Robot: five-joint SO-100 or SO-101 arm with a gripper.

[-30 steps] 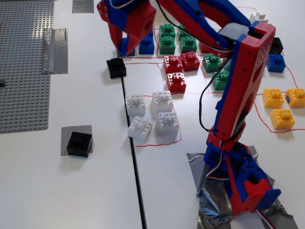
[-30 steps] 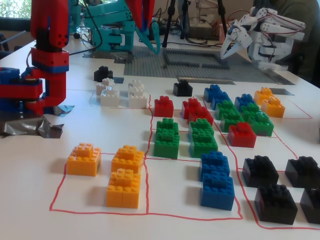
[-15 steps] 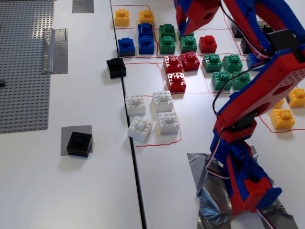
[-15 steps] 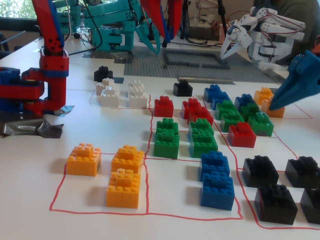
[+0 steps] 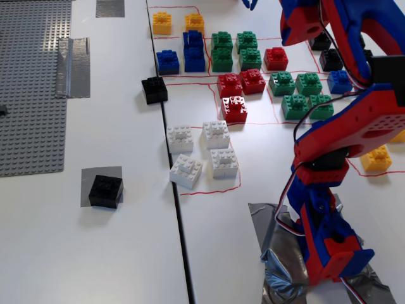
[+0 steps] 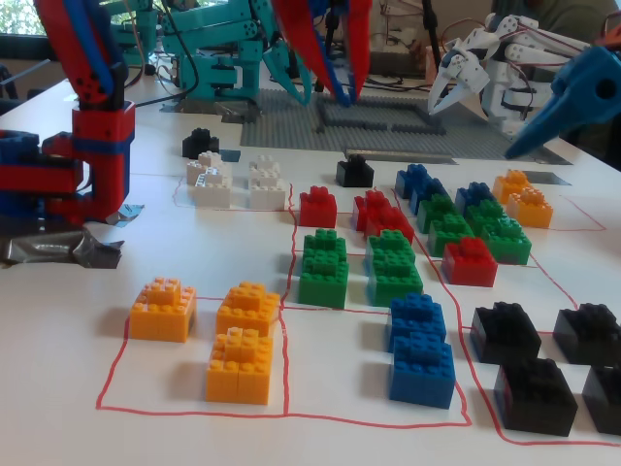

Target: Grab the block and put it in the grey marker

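Observation:
One black block [image 5: 105,190] sits on a square grey marker [image 5: 88,177] at the lower left; in another fixed view it shows far left [image 6: 200,143]. A second black block [image 5: 154,89] stands alone on the white table by the seam, and also shows mid-table [image 6: 355,172]. A bare grey tape square [image 5: 110,7] lies at the top edge. My gripper [image 6: 347,97] hangs high from the top of the frame. Its red fingers [image 6: 309,49] meet at the tips with nothing between them. It is well above and apart from both blocks.
The red and blue arm [image 5: 335,158] fills the right side. A grey studded baseplate [image 5: 31,82] and a wrinkled tape strip [image 5: 73,67] lie on the left. White bricks [image 5: 199,152], red, green, blue, yellow and further black bricks sit in red-outlined areas.

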